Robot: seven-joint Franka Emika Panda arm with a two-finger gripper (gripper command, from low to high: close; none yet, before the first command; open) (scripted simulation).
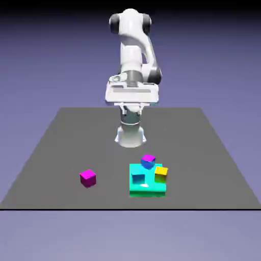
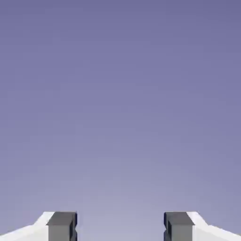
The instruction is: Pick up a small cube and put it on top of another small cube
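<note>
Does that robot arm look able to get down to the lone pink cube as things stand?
Probably yes. The magenta cube sits alone on the table, apart from the teal block, and the end effector is open and empty.

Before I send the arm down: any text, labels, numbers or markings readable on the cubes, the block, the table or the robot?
None. No words, numbers or signs show in either view.
The magenta cube, the cyan block and the small cubes on it are plain coloured faces.
The table is bare grey, and the white arm shows no readable marking.
The hand view shows only blue-violet backdrop between the open gripper fingertips.
</note>
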